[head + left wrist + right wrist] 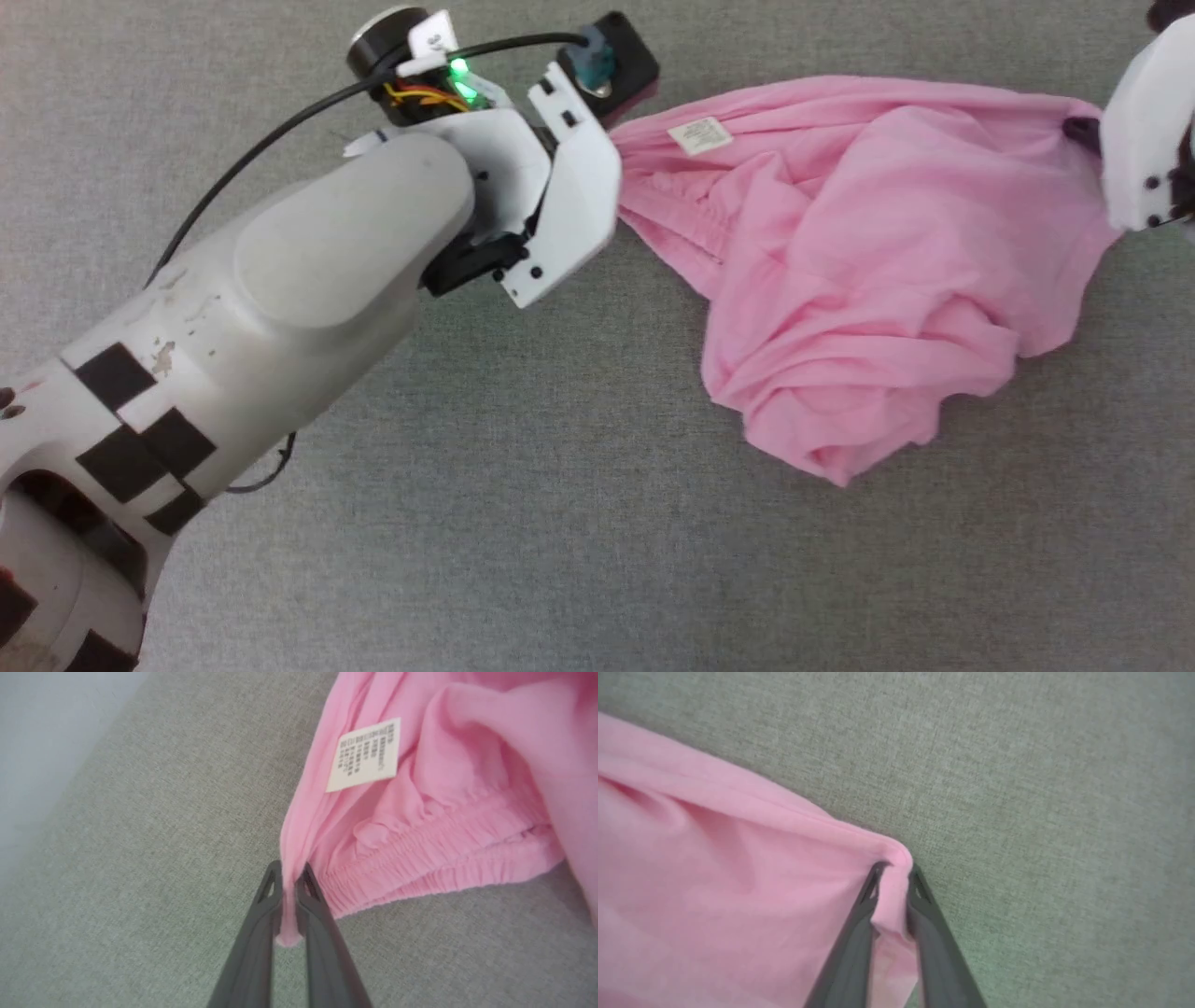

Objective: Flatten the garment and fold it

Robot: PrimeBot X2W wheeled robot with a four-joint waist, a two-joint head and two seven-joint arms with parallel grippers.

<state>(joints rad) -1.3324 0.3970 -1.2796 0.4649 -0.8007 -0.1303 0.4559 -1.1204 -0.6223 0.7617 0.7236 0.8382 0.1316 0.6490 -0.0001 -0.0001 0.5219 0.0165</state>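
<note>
On the grey fabric surface (467, 560), the left gripper (289, 877) is seen just left of the white label (700, 135). Its fingers are closed to a narrow slit on a thin pinch of the garment (840, 261), taken beside the gathered waistband (444, 858). The garment is stretched rightwards from the label, and its rumpled bulk is bunched below and right of it. Well right of the label, at the far corner, a fold of pink cloth is nipped between the fingers of the right gripper (893, 877).
</note>
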